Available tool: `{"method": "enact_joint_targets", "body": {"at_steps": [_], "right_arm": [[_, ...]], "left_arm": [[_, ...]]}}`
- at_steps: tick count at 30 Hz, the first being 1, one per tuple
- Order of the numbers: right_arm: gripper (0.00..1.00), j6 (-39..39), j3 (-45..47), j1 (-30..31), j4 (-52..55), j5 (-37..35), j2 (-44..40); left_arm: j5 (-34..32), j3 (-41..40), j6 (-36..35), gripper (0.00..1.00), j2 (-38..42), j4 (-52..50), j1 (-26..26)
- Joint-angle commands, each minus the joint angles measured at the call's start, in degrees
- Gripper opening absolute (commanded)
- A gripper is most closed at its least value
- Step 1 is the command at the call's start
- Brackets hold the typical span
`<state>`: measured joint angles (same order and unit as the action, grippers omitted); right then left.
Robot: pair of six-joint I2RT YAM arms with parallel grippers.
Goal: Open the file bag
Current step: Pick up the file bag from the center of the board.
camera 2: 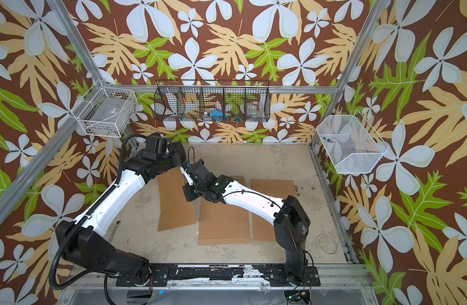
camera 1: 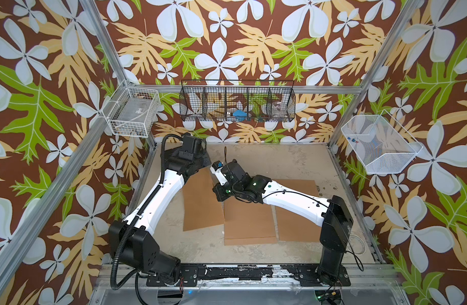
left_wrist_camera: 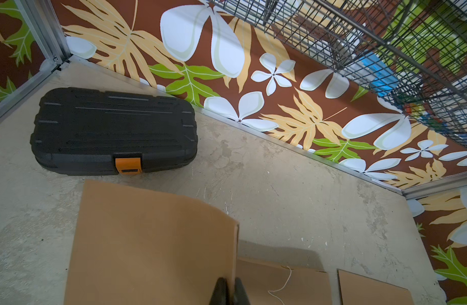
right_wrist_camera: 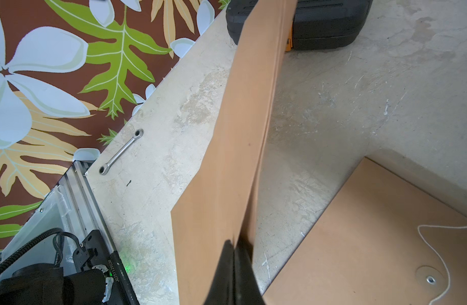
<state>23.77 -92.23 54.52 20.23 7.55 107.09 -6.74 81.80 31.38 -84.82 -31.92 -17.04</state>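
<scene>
Three brown file bags lie side by side on the table. The leftmost file bag (camera 1: 200, 208) (camera 2: 174, 208) is raised off the table along its right edge. My left gripper (left_wrist_camera: 229, 281) is shut on an edge of this bag (left_wrist_camera: 153, 243), whose sheet curves up in front of it. My right gripper (right_wrist_camera: 236, 243) is shut on the same bag (right_wrist_camera: 235, 148), and its edge runs straight away from the fingers. In both top views the two wrists meet over the bag's far right corner and hide the fingertips.
The middle file bag (camera 1: 249, 224) carries a loose white string (right_wrist_camera: 438, 253) and a metal eyelet (right_wrist_camera: 430, 279); a third bag (camera 1: 295, 219) lies to its right. A black case (left_wrist_camera: 113, 132) with an orange latch sits in the far left corner. A wrench (right_wrist_camera: 120, 152) lies near the left edge.
</scene>
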Motion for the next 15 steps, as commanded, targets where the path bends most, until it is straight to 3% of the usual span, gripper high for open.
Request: {"method": "enact_joint_targets", "body": {"at_steps": [1,8,15], "right_arm": [[0.13,0.0,-0.6,0.4,0.0,0.4,0.3],[0.32,-0.3,-1.8,1.3,1.6,1.7,-0.1],[0.42,-0.5,1.0,1.9,1.6,6.1,-5.5]], "left_arm": [[-1.0,0.6,-0.5,0.03,0.2,-0.1,-0.1],[-1.7,2.2,-0.8,0.00,-0.2,-0.1,0.0],[-2.6,4.7,-0.9,0.00,0.6,0.3,0.0]]}}
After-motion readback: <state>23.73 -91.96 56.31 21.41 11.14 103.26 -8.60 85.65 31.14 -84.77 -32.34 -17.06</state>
